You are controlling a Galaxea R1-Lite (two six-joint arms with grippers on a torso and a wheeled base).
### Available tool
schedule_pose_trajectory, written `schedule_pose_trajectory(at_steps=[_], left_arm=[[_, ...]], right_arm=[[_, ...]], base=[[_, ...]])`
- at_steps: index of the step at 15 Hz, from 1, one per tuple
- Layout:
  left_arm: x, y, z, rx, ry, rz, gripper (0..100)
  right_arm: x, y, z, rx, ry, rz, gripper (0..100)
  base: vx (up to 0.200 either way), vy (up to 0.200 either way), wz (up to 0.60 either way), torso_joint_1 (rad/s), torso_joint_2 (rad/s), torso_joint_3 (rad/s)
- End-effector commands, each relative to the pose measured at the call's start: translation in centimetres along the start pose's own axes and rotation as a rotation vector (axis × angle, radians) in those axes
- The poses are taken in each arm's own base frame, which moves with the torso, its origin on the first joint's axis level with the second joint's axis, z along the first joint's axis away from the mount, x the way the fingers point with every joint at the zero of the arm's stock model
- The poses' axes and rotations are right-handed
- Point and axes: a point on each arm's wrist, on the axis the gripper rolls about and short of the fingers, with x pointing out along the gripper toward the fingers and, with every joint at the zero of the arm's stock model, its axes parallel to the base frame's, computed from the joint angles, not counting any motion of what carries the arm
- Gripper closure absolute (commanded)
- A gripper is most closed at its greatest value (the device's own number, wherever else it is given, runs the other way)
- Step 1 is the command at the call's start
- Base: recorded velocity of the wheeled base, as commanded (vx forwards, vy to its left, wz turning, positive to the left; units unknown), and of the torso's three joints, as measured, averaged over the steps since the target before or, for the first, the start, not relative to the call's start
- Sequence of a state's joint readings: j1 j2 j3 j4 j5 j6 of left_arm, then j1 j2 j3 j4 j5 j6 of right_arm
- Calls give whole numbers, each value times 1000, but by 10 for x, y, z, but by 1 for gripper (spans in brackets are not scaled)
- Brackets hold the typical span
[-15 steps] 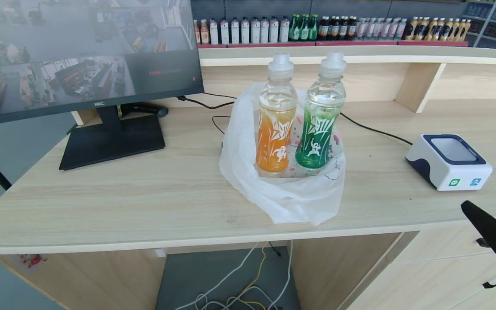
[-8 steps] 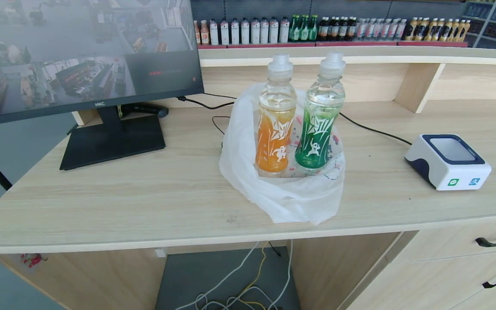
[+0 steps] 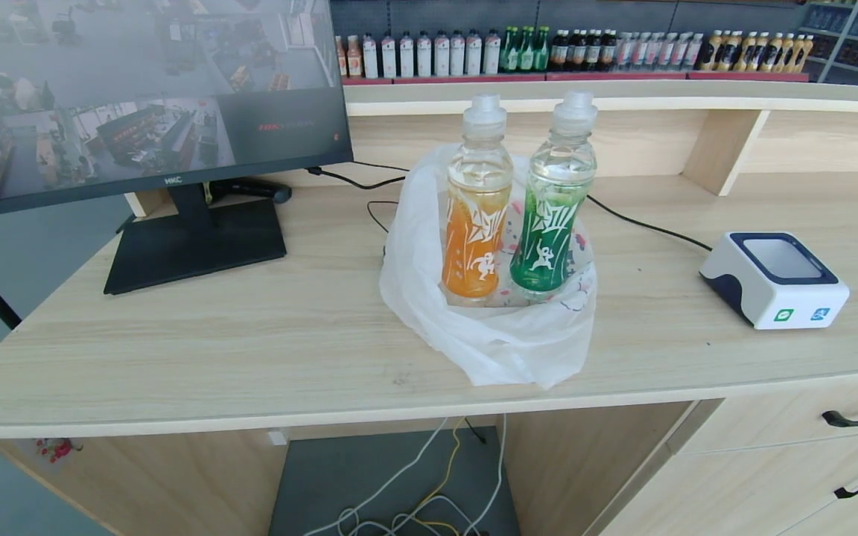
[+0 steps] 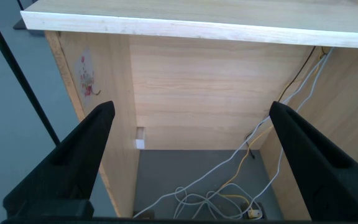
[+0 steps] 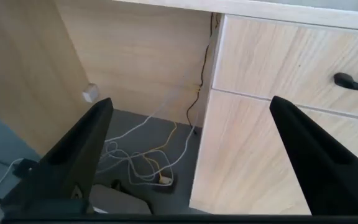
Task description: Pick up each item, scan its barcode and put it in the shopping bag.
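Left claw (image 4: 191, 109): released, fingers spread wide, nothing held. It is positioned before the front of the counter (image 3: 250, 335), lower than the counter top, and is faced into the open space beneath, where loose cables (image 4: 216, 186) are seen on the floor beyond it. Right claw (image 5: 191, 102): likewise released and empty, fingers spread wide. It is held low before the counter front, with a drawer face and its black handle (image 5: 356, 83) ahead of it. Orange bottle (image 3: 476, 216): stood upright inside the shopping bag (image 3: 503, 339) on the counter top, higher than both claws and well apart from each. Green bottle (image 3: 552, 216): stood upright in the same bag, just beside the orange bottle, on the side nearer the right claw. Shopping bag: white plastic, mouth open and slumped around the lower parts of both bottles, set at mid-counter. Scanner (image 3: 775, 279): white and dark blue, window turned upward, placed on the counter apart from the bag, toward the right claw's side. Monitor (image 3: 146, 89): stood on the counter toward the left claw's side, well apart from the bag.
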State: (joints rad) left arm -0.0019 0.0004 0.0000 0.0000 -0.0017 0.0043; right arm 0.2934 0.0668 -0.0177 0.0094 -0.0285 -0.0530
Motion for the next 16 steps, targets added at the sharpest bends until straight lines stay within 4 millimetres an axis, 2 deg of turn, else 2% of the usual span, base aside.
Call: schedule_pose_trajectory(at_steps=[1,5,7,9,12,15,16], left_arm=[[0,0,0,-1,0,1,0],[0,0,0,2,0,1,0],[0,0,0,0,0,1,0],[0,0,0,0,0,1,0],[0,0,0,0,0,1,0],[0,0,0,0,0,1,0],[0,0,0,0,0,1,0]], right_arm=[[5,2,-2,15,63,-117,0],[3,3,-2,37,46,-161,0],[5,4,-2,45,64,-286,0],[1,5,-3,27,15,-241,0],[-3,7,-5,60,-52,-268,0],[-3,7,-5,54,-50,-268,0],[-3,7,-5,56,-50,-268,0]], base=[[0,0,0,0,0,0],[0,0,0,0,0,0],[0,0,0,0,0,0],[0,0,0,0,0,0],[0,0,0,0,0,0],[-200,0,0,2,6,1],[0,0,0,0,0,0]])
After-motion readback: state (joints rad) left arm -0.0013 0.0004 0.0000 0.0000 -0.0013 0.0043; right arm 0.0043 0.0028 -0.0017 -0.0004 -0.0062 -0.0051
